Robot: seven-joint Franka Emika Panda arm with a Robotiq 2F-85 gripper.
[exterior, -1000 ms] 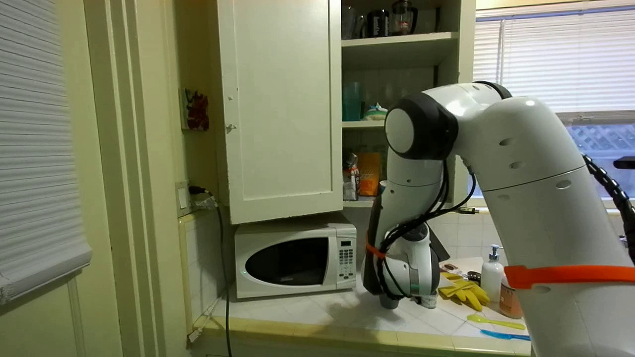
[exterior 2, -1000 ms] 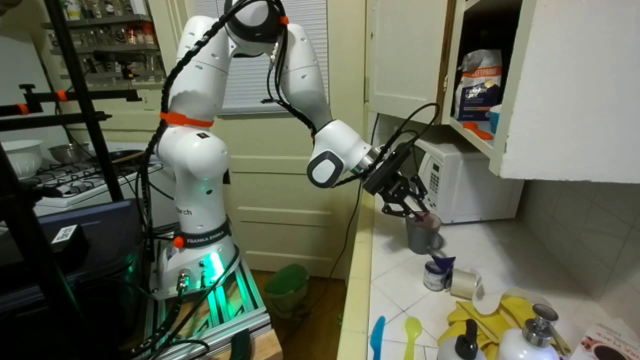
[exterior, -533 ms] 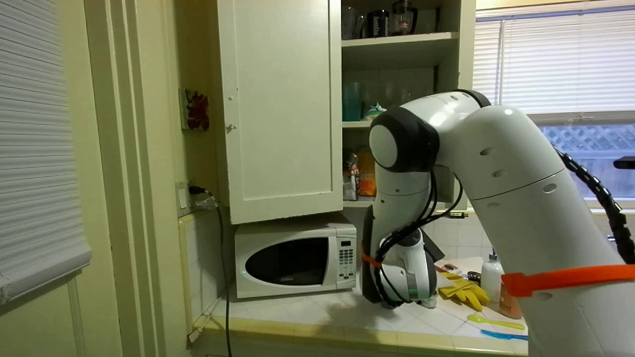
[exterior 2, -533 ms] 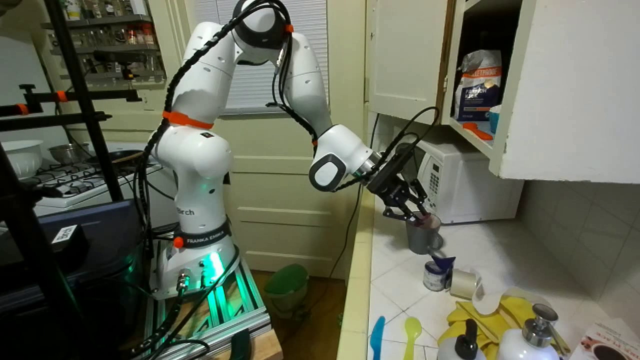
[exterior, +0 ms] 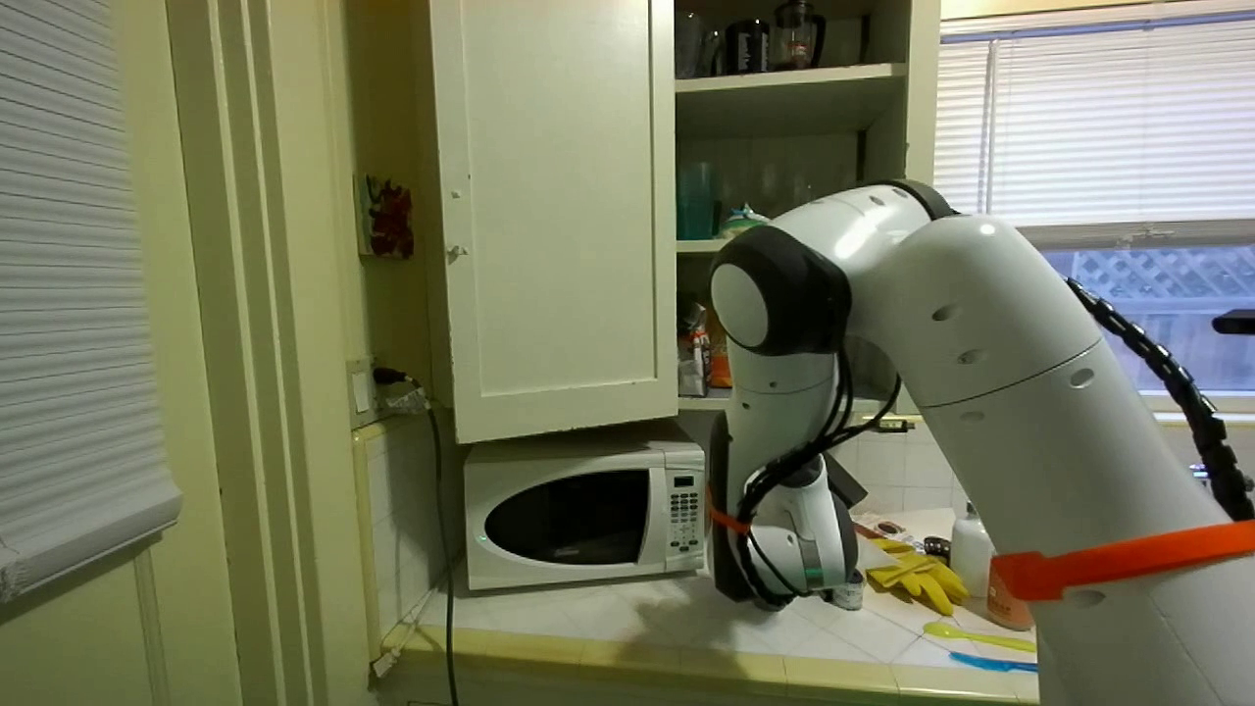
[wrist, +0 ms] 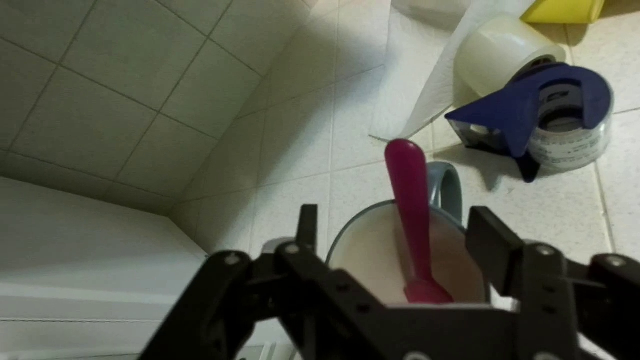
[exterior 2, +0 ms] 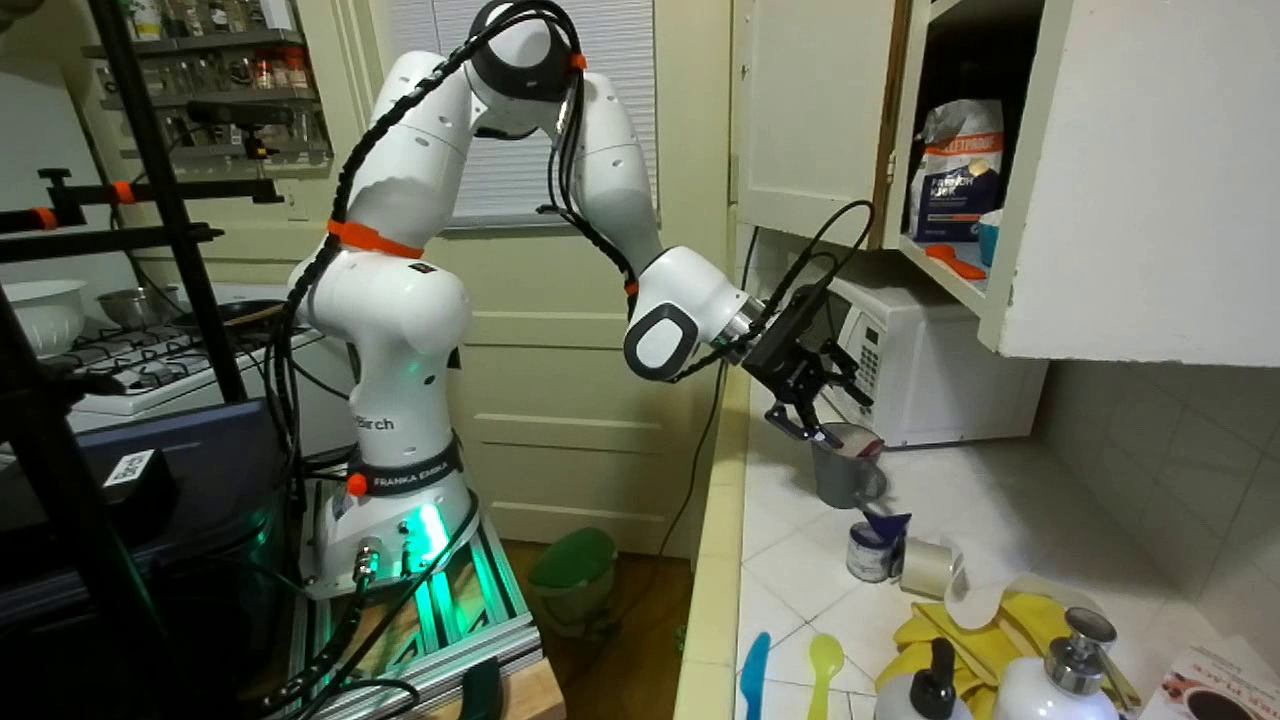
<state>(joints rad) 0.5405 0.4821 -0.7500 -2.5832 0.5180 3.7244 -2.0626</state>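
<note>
Magenta utensil (wrist: 416,230): seated inside the gray mug (exterior 2: 838,482), wider end down, with the shaft extending past the rim just beside the mug's handle. The mug stands upright on the white-tiled table (exterior 2: 800,560), near the microwave (exterior 2: 960,370). The claw (wrist: 394,215) is released; in the wrist view its jaws stand apart and appear on either side of the utensil. In an exterior view, one fingertip (exterior 2: 822,435) is located at the mug's rim; contact cannot be determined. A blue tape dispenser (wrist: 522,107) with a clear roll sits on the handle side of the mug. A pale tape roll (wrist: 500,55) lies beside the dispenser. Yellow gloves (exterior: 917,574) lie farther along.
</note>
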